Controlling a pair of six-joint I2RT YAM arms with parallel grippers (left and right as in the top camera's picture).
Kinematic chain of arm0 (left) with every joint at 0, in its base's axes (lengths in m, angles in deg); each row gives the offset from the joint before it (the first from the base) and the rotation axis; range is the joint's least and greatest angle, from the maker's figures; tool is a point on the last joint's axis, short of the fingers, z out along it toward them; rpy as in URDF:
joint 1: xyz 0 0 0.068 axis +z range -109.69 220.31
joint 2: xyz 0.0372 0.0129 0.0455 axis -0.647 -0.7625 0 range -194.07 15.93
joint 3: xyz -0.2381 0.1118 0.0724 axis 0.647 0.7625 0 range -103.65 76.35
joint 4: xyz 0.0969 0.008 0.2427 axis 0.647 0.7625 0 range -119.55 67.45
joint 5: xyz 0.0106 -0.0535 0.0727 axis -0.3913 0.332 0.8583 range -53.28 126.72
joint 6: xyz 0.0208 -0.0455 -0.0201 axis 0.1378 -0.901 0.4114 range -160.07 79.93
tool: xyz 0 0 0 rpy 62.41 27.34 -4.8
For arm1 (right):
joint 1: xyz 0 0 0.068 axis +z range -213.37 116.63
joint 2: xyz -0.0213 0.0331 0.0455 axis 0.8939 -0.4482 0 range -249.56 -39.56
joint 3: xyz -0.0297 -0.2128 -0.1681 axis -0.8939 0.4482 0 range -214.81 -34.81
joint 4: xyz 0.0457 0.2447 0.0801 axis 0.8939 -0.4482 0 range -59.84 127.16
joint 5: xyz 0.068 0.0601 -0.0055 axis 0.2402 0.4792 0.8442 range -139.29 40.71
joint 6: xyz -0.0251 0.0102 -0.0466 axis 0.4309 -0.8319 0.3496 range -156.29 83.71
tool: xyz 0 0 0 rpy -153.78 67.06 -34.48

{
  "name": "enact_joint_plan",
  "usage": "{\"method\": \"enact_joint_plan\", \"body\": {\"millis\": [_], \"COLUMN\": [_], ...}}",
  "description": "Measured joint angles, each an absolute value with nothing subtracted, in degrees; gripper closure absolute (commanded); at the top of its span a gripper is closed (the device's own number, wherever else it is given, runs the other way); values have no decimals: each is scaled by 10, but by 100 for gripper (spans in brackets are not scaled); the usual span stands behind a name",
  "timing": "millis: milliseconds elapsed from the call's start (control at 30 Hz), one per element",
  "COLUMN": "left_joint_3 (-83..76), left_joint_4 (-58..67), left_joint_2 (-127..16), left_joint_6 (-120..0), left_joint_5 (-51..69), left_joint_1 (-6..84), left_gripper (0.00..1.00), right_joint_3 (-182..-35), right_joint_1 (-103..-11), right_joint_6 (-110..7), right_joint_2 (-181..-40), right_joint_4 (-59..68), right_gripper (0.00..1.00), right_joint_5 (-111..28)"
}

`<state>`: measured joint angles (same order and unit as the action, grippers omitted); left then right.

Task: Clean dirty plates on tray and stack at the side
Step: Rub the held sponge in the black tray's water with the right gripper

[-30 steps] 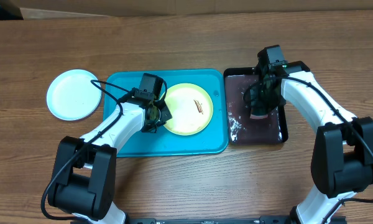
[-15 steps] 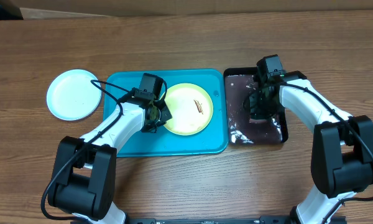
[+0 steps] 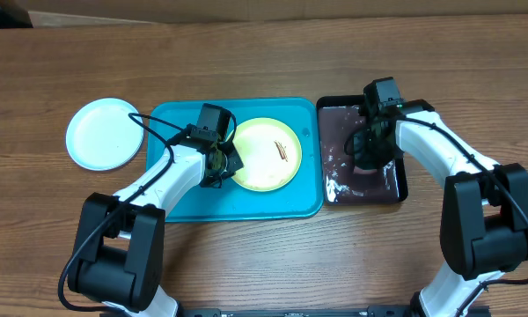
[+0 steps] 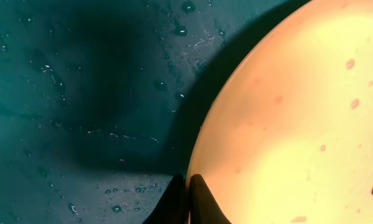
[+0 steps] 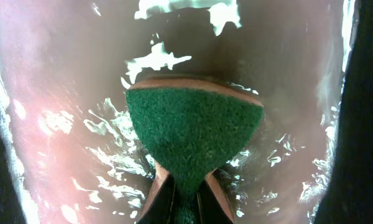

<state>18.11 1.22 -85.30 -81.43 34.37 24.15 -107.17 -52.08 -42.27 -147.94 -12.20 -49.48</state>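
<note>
The blue tray (image 3: pixel 185 202) lies on the brown bench (image 3: pixel 264 53), close to the robot. Small drops of water (image 4: pixel 180 28) sit on the tray's floor. The left hand (image 3: pixel 218 163) is low over the tray. Its two fingers are clenched tight on the left rim of the yellow-green plate (image 3: pixel 262 158). The left wrist view shows the fingertips pressed together right at the plate's edge (image 4: pixel 188 198).

The yellow-green plate (image 4: pixel 298 112) rests in the middle of the blue tray. A small brown smear (image 3: pixel 283 153) is on its right side.

Just to the right of the blue tray sits a black tray (image 3: pixel 403 176). The two trays lie side by side. White foam (image 3: pixel 332 187) floats in the black tray. The right hand (image 3: pixel 367 150) is down inside it, grasping a green sponge (image 5: pixel 193 124) between its fingers (image 5: pixel 186 199). The sponge's rough green face points away from the wet floor of the tray.

Off to the left, a white plate (image 3: pixel 105 134) lies on the bench, apart from the blue tray.
</note>
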Motion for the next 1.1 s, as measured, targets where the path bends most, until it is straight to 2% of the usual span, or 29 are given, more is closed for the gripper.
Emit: {"method": "enact_joint_plan", "body": {"millis": [133,333,467,1000,1100], "left_joint_3": [181,181,181,181,181], "left_joint_4": [13,12,11,-2,2], "left_joint_2": [-853,-853,-853,-853,-853], "left_joint_6": [-815,-815,-815,-822,-832], "left_joint_5": [344,344,344,296,283], "left_joint_1": [241,241,241,243,243], "left_gripper": [85,85,96,96,89], "right_joint_3": [-1129,-1225,-1230,-1230,-1230], "right_joint_1": [-521,-521,-521,-521,-520], "right_joint_6": [-422,-422,-422,-403,-388], "right_joint_2": [-1479,-1478,-1477,-1477,-1477], "right_joint_4": [-178,-257,-272,-282,-282], "right_gripper": [96,96,96,96,96], "right_joint_5": [-495,-495,-495,-494,-495]}}
